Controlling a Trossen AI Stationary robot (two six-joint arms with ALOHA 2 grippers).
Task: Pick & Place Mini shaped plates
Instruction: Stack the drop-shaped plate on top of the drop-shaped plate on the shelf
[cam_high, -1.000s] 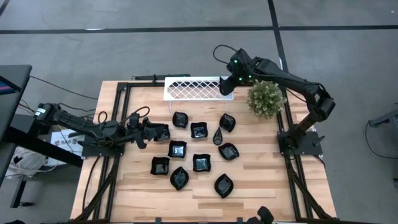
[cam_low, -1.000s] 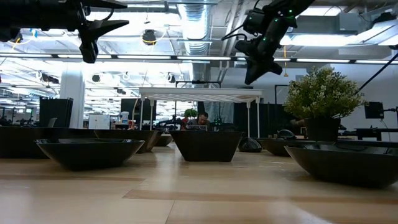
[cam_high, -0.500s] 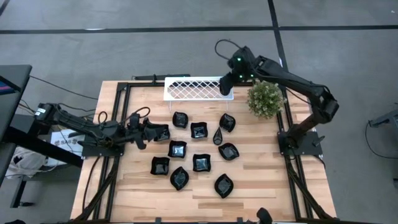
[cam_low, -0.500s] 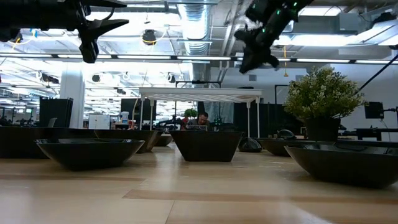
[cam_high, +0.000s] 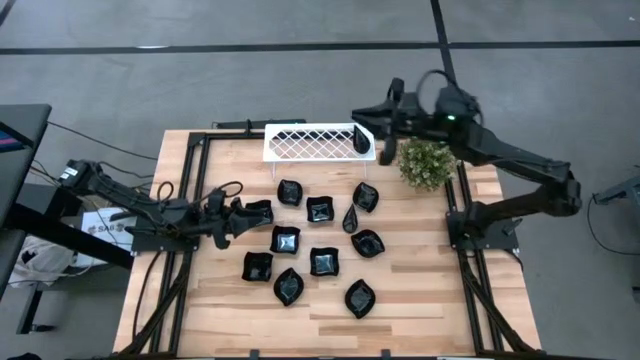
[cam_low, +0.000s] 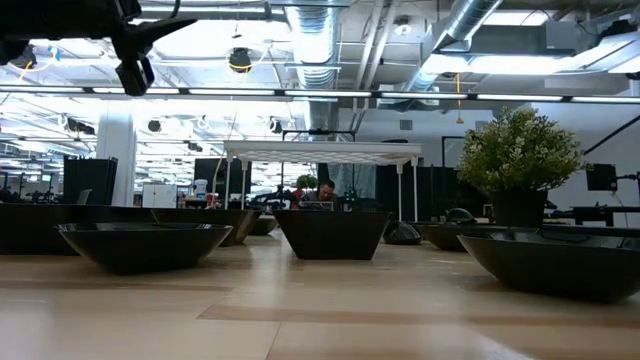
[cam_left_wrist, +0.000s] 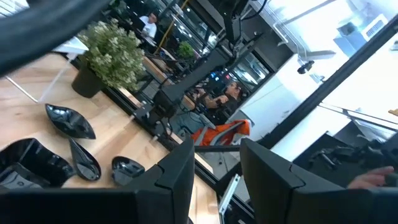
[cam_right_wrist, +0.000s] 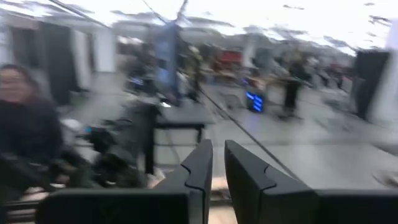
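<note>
— Right arm has swung round. A second ago its right gripper hung low over the right end of the white lattice tray; now it sits higher, off the tray's far right corner. The left arm has shifted slightly.

— Surface and room?

— A pale wooden plank table on a grey floor. Beyond it is a large hall with ceiling ducts, and a seated person far back.

— Counts?

— One tray and one small green potted plant at the far right. There are twelve glossy black mini shaped plates: eleven spread over the middle of the table, and one tray plate lying in the tray's right end.

— The pincers?

— The right gripper's fingers stand only a narrow slit apart, with nothing between them. The left gripper hangs above the table's left side, its fingers clearly apart and empty. It is well above the height of the leftmost plate, not touching it.
</note>
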